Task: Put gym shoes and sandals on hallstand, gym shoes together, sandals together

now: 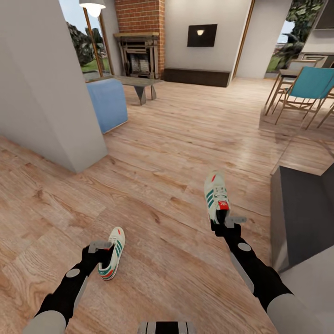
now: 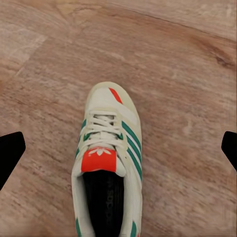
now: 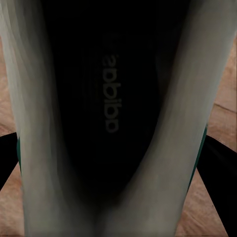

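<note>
Left pincer [image 1: 103,248]: I see it spread wide, released, above the left gym shoe [image 1: 112,253] on the corridor floor [image 1: 162,153] at 7 o'clock
Right pincer [image 1: 227,221]: at the right gym shoe [image 1: 216,195]'s heel, 5 o'clock; grip I cannot tell
Risk: I judge a heel-only hold may let it swing and drop

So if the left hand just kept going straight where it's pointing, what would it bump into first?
Most likely the gym shoe lying on the corridor floor. In the left wrist view the shoe sits right between the open left hand's fingers, straight ahead. How near it is I can't judge.
</note>
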### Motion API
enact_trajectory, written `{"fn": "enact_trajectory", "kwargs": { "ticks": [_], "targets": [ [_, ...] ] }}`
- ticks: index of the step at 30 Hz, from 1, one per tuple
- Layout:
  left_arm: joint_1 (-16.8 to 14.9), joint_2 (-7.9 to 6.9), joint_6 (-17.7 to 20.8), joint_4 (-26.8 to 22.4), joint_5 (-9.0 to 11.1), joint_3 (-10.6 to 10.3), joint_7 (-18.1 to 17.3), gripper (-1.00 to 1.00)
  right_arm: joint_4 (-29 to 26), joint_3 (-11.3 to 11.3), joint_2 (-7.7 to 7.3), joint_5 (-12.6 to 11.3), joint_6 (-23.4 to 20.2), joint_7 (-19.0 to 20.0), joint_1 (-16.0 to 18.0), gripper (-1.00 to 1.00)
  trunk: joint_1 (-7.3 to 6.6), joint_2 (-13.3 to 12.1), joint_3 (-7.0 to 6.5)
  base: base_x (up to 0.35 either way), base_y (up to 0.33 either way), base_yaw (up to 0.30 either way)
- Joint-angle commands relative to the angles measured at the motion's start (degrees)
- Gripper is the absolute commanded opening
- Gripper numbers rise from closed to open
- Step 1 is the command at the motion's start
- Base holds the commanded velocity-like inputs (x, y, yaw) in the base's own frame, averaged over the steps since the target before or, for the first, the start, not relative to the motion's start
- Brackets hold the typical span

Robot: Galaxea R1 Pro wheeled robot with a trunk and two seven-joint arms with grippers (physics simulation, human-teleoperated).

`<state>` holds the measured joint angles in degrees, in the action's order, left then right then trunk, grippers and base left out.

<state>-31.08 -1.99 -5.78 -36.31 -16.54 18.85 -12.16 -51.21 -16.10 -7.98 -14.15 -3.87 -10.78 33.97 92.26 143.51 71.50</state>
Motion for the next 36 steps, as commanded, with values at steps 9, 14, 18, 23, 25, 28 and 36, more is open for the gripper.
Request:
{"fn": "enact_trajectory", "kwargs": {
  "ticks": [9, 14, 18, 23, 25, 28, 36],
  "targets": [
    [-0.12, 0.05, -0.53, -0.07, -0.6, 0.45, -0.34, 1.0, -0.12, -0.26, -0.1, -0.35, -0.22, -0.56, 0.04, -1.0, 0.22, 0.14, 2.25, 0.0, 0.0, 0.0],
    [-0.06, 0.01, -0.66, -0.09, -0.49, 0.5, -0.27, 1.0, -0.12, -0.27, -0.1, -0.35, -0.19, -0.56, 0.04, -1.0, 0.35, 0.21, 3.76, 0.0, 0.0, 0.0],
    [-0.09, -0.05, -0.71, -0.09, -0.31, 0.78, -0.25, 1.0, -0.12, -0.27, -0.1, -0.35, -0.23, -0.56, 0.04, -1.0, 0.45, 0.26, 5.0, 0.0, 0.0, 0.0],
    [-0.12, -0.11, -0.73, -0.08, -0.25, 0.9, -0.24, 1.0, -0.12, -0.27, -0.1, -0.35, -0.25, -0.56, 0.04, -1.0, 0.58, 0.33, 6.54, 0.0, 0.0, 0.046],
    [-0.12, -0.12, -0.73, -0.09, -0.25, 0.89, -0.24, 1.0, -0.12, -0.25, -0.1, -0.35, -0.24, -0.56, 0.04, -1.0, 0.58, 0.33, 6.7, 0.0, 0.0, 0.142],
    [-0.12, -0.17, -0.73, -0.13, -0.2, 0.91, -0.24, 1.0, -0.12, -0.27, -0.1, -0.35, -0.2, -0.56, 0.04, -1.0, 0.58, 0.33, 6.92, 0.0, 0.0, 0.161],
    [-0.04, -0.32, -0.81, -0.16, -0.22, 1.05, -0.24, 1.0, -2.7, -0.46, -0.04, -0.39, -0.22, -0.56, 0.04, -1.0, 0.58, 0.33, 7.12, 0.0, 0.0, 0.061]
  ]
}}
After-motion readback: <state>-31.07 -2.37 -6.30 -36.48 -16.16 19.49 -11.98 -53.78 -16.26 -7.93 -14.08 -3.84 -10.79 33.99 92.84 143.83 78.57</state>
